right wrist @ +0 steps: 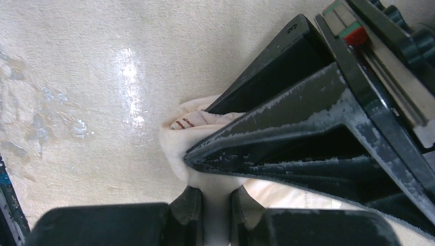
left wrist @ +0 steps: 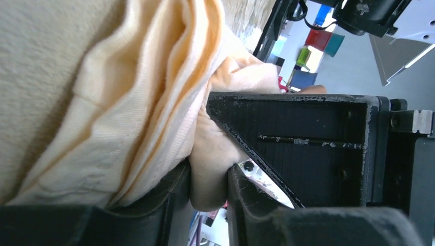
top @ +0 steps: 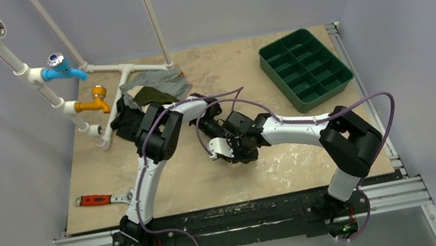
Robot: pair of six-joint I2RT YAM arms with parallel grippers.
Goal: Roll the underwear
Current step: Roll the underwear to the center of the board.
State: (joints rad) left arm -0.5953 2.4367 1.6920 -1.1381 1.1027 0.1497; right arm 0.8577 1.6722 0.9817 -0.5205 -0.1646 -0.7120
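Note:
The underwear [left wrist: 128, 102] is a pale peach ribbed cloth, bunched in folds on the beige table. In the left wrist view my left gripper [left wrist: 209, 177] is opening around a fold of it. In the right wrist view my right gripper [right wrist: 215, 200] is shut on another pale fold of the underwear [right wrist: 177, 138], with the left gripper's black fingers [right wrist: 308, 133] crossing just above. In the top view the left gripper [top: 229, 126] and right gripper [top: 235, 150] meet at the table's middle, and the cloth is almost wholly hidden under them.
A green compartment tray [top: 305, 68] stands at the back right. A grey striped garment [top: 160, 79], an olive-green one [top: 153, 96] and dark cloth [top: 127, 122] lie at the back left by a white pipe frame with blue [top: 60, 68] and yellow [top: 93, 103] taps. A red-handled wrench [top: 97, 200] lies front left.

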